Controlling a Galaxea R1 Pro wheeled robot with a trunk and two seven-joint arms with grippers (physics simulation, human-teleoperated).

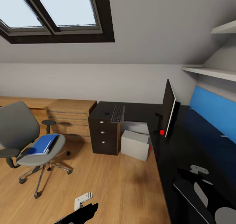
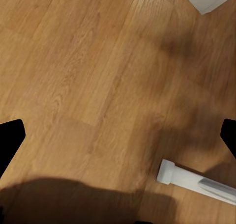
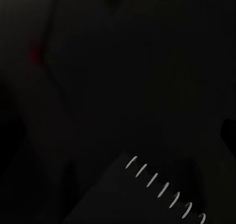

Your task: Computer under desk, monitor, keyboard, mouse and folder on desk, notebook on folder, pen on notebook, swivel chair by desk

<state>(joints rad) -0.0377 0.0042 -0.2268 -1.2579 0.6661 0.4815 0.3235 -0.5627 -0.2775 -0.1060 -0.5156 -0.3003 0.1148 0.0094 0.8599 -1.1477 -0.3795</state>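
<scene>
Head view: left gripper [image 1: 83, 201] hangs low over the wooden floor [image 1: 108, 184], right gripper [image 1: 199, 169] over the desk [image 1: 170, 152]; both grips undeterminable.

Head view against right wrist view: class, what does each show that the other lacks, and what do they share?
Head view alone: the swivel chair carrying the blue folder, the keyboard, the monitor and the computer on the floor. Right wrist view alone: a white spiral binding on a dark cover. Shared: the black desk.
</scene>
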